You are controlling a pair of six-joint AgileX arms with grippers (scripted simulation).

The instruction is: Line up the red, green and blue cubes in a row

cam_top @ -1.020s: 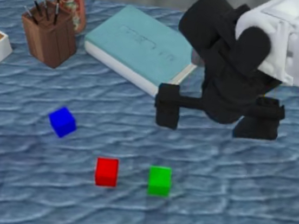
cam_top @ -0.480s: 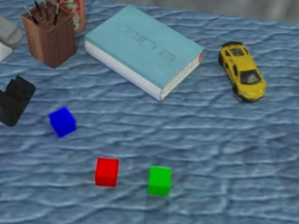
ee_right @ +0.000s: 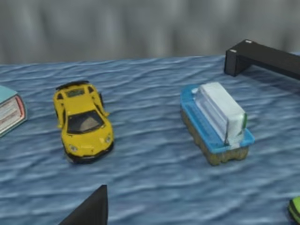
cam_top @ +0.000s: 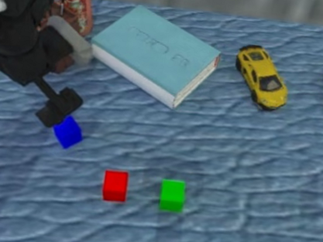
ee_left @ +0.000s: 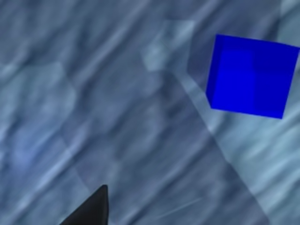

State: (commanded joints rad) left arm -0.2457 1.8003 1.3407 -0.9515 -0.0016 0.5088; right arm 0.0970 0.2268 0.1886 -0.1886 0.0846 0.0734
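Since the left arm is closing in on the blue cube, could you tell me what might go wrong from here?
1. The left gripper sits at the blue cube's far edge, not centred over it; a descent might nudge the cube rather than straddle it.
2. The blue cube lies turned relative to the red cube and green cube, so it may land crooked in the row.
3. Set down too close, it could knock the red cube.

Blue cube (cam_top: 67,132), red cube (cam_top: 115,185), green cube (cam_top: 172,195)

rendered simulation tabletop: blue rippled cloth (cam_top: 250,167), book (cam_top: 158,53), toy car (cam_top: 261,77).
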